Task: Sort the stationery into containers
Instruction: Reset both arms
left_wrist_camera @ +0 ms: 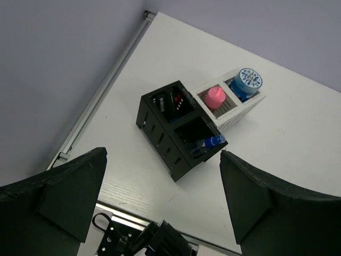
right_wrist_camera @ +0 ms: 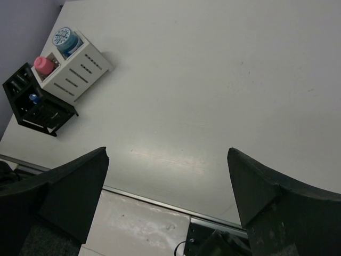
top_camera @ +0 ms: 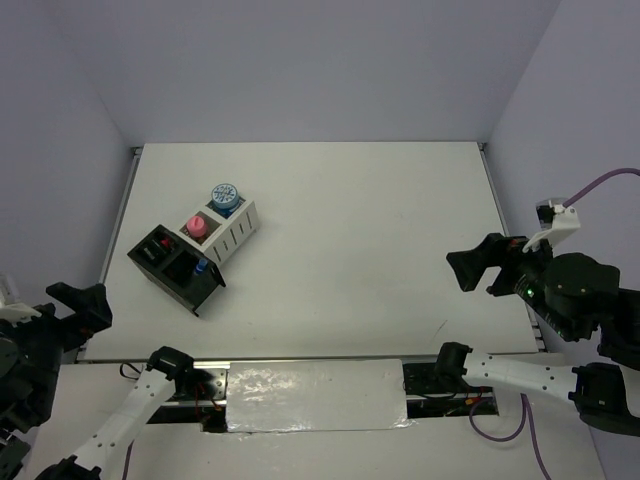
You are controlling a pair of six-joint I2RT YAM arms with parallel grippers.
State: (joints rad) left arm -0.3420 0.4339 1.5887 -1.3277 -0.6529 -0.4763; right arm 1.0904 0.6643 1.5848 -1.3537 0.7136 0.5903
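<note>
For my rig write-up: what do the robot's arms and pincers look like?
The left arm and right arm have white tubular links with black joints. The left pincer and right pincer are matte black with broad, wedge-shaped fingers. A purple cable runs to a white bracket on the right wrist, near a small green light.

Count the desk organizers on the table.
2. The black organizer stands near the table's left edge; the white organizer sits directly beside it, on its far side. None seems hidden.
</note>
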